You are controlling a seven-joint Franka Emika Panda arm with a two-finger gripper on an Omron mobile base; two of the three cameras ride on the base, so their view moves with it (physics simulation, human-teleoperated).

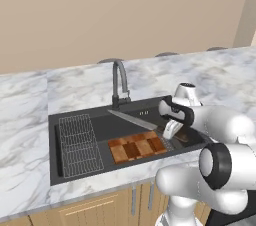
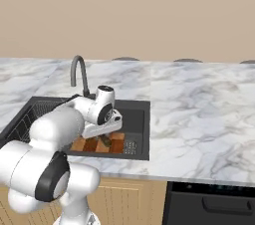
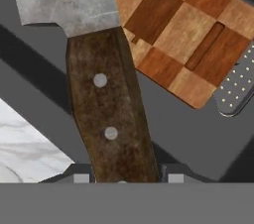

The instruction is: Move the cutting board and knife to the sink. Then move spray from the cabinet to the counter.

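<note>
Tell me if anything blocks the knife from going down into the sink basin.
Nothing visible blocks it. The knife is held by its handle in the gripper, already over the sink, blade pointing toward the faucet. The cutting board lies in the basin just beside and below it, so the knife may land partly on that.

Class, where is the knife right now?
In the left base view, the knife is over the sink, blade pointing toward the faucet, just behind the cutting board.
</note>
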